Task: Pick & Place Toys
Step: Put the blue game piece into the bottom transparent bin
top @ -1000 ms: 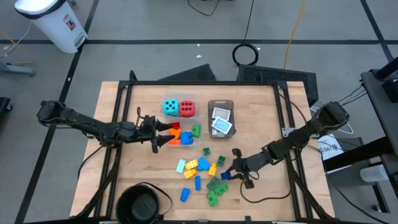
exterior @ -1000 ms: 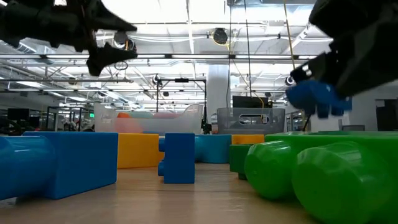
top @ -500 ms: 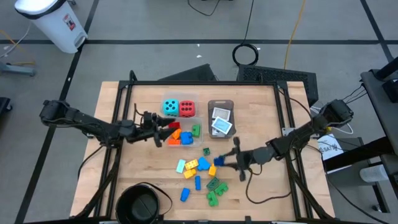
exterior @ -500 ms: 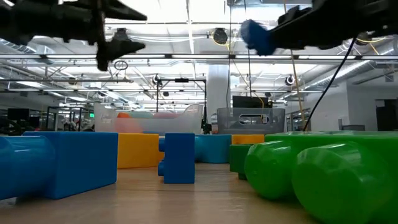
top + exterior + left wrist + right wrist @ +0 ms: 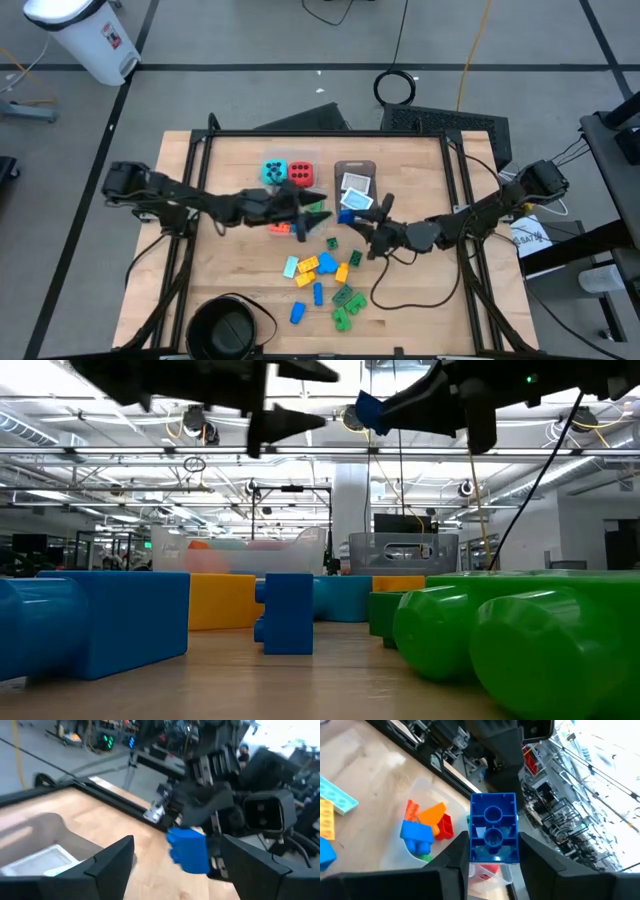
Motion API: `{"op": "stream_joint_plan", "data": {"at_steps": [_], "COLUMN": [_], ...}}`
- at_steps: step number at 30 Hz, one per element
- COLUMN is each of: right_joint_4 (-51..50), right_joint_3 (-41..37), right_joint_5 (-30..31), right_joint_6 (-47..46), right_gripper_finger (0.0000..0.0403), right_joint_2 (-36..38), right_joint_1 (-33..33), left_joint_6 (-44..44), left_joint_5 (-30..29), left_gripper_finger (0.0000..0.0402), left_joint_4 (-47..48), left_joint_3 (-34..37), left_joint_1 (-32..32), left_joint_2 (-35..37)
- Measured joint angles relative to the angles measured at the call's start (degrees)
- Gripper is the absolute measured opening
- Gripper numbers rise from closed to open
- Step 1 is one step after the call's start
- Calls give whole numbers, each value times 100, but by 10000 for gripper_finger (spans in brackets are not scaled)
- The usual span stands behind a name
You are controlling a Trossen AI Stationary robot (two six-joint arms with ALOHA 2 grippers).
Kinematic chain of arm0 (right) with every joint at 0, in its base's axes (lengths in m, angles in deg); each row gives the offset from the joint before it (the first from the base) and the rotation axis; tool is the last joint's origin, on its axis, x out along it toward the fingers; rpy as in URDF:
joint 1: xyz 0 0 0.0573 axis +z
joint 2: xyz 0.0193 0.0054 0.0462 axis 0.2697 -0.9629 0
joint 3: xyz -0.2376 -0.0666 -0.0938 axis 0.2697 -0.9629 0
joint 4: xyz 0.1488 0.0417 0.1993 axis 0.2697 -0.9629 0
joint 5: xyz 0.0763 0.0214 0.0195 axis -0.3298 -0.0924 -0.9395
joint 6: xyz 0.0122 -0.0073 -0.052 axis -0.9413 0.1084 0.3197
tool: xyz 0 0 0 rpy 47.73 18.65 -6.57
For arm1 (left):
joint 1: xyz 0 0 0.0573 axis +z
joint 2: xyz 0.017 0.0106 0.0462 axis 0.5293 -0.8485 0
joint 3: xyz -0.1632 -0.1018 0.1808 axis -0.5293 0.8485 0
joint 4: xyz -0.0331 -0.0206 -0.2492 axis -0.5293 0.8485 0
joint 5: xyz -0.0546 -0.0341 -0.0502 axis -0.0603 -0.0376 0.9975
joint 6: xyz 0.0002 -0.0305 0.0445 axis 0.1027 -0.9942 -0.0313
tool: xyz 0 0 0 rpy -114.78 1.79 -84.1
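My right gripper is shut on a blue brick, held high above the table between the grey tray of cards and the loose bricks. My left gripper stands open, level, above the clear tub of bricks. It points at the blue brick and touches nothing. A teal die and a red die sit in a clear tub at the far side. In the low view both grippers hang high, tips close together. My right gripper pinches the blue brick's two opposite sides between its two fingers. The fingers lie about level and come from the table's right, slanting toward the far left. The brick sits at the finger ends, lifted clear of everything.
A round black bowl stands at the near left edge. Big blue and green bricks fill the low view's foreground. A black frame rims the table. The two grippers are close together at the table's middle.
My right gripper has risen and gone toward the far edge with the blue brick, rolling its wrist, so the brick has turned about. My left gripper has swept toward the table's right, from beside the brick tub to over it, staying open.
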Motion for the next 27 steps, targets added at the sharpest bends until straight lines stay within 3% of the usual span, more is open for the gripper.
{"op": "stream_joint_plan", "data": {"at_steps": [6, 17, 20, 25, 27], "right_joint_4": [-66, 90, 94, 109, 106], "right_joint_3": [2, 2, 2, 2, -2], "right_joint_5": [39, 18, 16, 24, 13], "right_joint_6": [71, 49, 44, 25, -91], "right_gripper_finger": [106, 106, 113, 119, 120], "right_joint_2": [0, -2, -2, -2, -2], "right_joint_1": [-40, 65, 79, 78, 80], "left_joint_6": [122, -54, -161, -294, -205], "left_joint_5": [621, 181, 358, 536, 541], "left_gripper_finger": [296, 289, 248, 102, 77], "left_joint_4": [321, 558, 474, 416, 436], "left_joint_3": [-736, -976, -976, -976, -976], "left_joint_1": [-2, 73, 109, 167, 168], "left_joint_2": [-537, -970, -967, -966, -967]}}
